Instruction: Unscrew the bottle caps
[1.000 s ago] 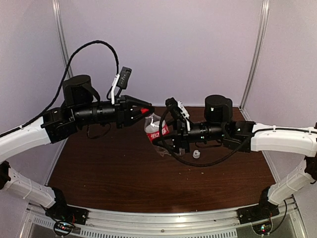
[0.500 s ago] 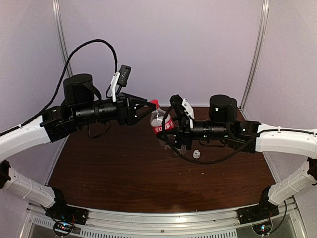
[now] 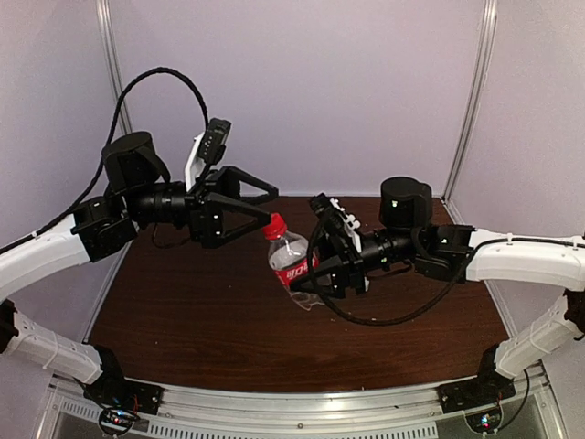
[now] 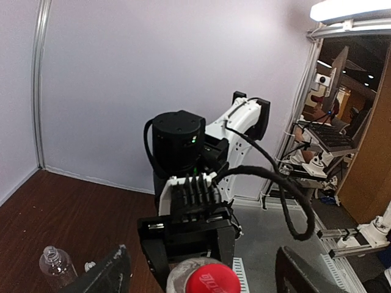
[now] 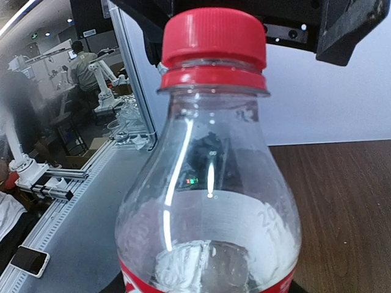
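Top view, L of centre: left gripper (image 3: 272, 204) w/ jaws spread wide, nothing in them. Just below its tips sits the red cap (image 3: 275, 224), on the small bottle (image 3: 292, 263). Bottle is mid-frame, tilted w/ cap end up-left, above the table (image 3: 183, 311). R of centre: right gripper (image 3: 317, 274) clamped on the bottle's lower body. L wrist view: cap at bottom centre btw the jaws, touching neither. Taller bottle (image 4: 54, 265) stands upright on the table, lower left.
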`<state>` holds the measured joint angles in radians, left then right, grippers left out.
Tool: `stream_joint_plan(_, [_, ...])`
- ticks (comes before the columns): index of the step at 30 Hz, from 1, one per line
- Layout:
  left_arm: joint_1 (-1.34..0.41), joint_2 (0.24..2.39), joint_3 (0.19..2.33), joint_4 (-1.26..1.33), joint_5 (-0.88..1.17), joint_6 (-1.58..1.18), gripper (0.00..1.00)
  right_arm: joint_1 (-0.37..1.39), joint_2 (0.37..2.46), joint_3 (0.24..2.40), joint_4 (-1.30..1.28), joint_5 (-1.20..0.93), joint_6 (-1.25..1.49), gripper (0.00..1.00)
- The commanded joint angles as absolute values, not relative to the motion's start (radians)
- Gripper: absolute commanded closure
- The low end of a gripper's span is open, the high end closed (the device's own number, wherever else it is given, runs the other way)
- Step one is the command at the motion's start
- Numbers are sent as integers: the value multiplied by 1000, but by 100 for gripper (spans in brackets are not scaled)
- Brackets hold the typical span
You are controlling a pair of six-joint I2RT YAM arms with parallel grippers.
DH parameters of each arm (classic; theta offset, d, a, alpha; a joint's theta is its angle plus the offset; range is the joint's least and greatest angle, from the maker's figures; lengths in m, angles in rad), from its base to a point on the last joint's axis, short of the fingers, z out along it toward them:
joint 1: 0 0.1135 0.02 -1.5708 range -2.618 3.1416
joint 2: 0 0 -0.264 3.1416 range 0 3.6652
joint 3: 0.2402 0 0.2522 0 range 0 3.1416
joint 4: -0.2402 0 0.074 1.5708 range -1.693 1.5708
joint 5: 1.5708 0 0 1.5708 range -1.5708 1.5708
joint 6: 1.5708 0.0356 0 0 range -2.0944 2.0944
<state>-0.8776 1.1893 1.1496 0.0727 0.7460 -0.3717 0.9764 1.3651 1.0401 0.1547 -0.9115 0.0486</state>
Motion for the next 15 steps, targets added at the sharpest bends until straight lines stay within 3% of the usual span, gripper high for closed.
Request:
stream_joint_plan(1, [-875,1206,1137,182,894,-343,18,977,1403,1077,229,-1067,104,74])
stream_joint_plan(15, [-875,1219,1098,201,920,-335,43,973,1428,1085,308,-1108,165,74])
